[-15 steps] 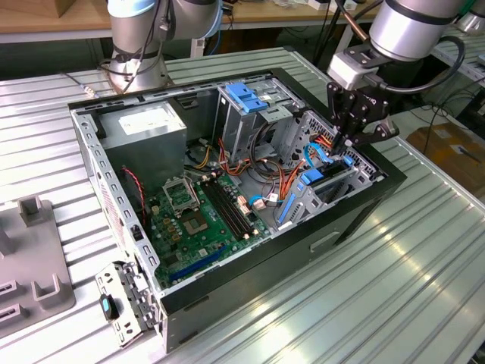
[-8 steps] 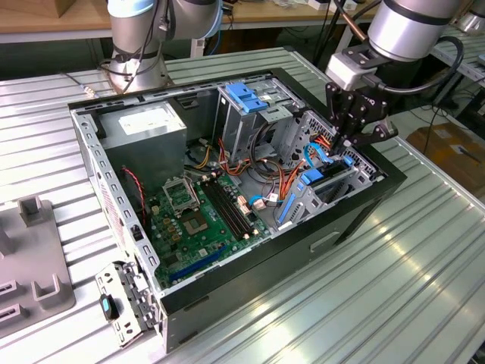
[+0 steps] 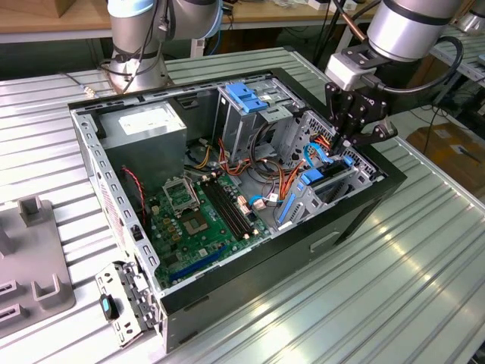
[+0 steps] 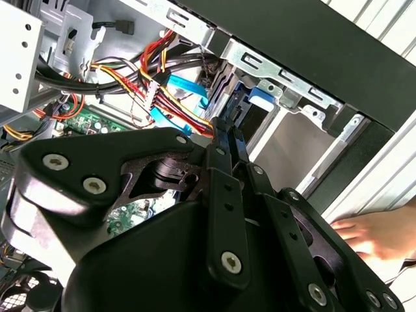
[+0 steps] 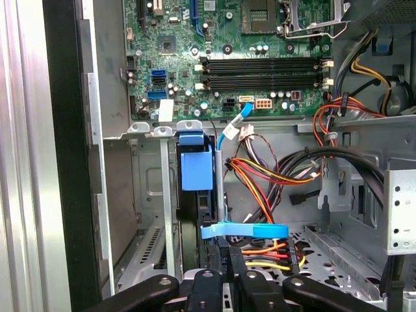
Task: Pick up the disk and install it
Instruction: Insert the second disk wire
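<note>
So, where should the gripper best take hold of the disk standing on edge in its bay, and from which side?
Probably the disk is best taken by its exposed top edge, pinched across its thin thickness, coming straight down through the case's open side. It stands on edge in the metal bay, so its broad faces are walled in, and cables crowd one side. The gripper is already above it.

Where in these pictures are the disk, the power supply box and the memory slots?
disk [image 5: 195, 170]: first wrist view, blue rail tab at its end.
power supply box [image 3: 145, 121]: exterior view, white sticker on top.
memory slots [image 5: 263, 71]: first wrist view, middle of the long black slots.
</note>
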You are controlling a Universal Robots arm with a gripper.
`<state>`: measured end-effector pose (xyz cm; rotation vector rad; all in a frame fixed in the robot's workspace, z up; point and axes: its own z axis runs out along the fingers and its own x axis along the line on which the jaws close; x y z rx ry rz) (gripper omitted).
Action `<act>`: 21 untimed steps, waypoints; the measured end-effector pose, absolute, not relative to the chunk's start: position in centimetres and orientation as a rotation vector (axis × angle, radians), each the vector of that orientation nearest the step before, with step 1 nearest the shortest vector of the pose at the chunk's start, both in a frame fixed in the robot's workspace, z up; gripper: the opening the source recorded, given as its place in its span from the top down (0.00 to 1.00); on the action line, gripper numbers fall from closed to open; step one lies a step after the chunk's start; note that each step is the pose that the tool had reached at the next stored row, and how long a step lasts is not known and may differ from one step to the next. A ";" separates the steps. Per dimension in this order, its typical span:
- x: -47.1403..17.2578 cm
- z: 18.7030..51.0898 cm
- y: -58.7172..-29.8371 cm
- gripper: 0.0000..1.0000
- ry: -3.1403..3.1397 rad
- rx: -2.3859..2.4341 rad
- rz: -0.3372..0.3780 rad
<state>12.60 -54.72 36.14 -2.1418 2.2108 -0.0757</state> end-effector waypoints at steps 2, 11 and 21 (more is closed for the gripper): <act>12.6 36.1 -54.7 0.84 2.211 -2.142 -0.076; 13.5 36.0 -54.9 0.84 2.211 -2.142 -0.076; 13.6 35.3 -55.3 0.84 2.211 -2.142 -0.075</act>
